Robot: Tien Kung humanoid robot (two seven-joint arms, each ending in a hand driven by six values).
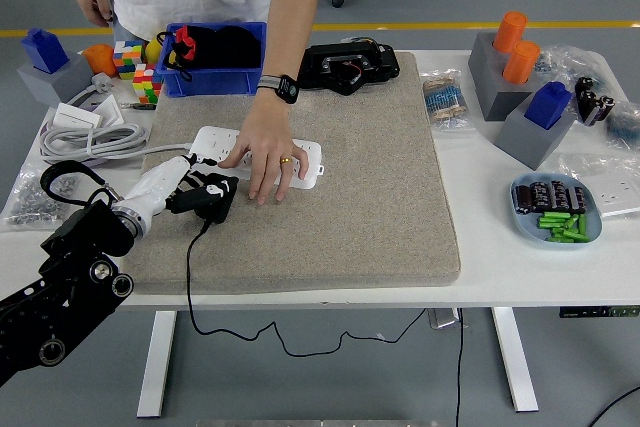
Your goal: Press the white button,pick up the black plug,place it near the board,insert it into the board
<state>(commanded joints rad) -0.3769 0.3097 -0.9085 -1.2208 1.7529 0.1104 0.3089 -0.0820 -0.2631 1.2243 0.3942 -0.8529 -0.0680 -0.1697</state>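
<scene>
The white power strip (305, 154) lies on the grey mat (350, 197), left of the middle. A person's hand (268, 150) rests flat on it and covers its middle. The black plug (214, 202) is in my left hand (192, 188), whose fingers are shut on it. The plug sits just in front of the strip's left end, and its black cable (191, 277) hangs over the table's front edge. My right hand is not in view.
A blue bin (212, 59) with black items and coloured cubes (135, 69) stand at the back left. A black device (348, 63) sits at the mat's far edge. White cables (85, 137) lie at the left. Grey blocks (520, 97) and a blue dish (556, 210) are at the right.
</scene>
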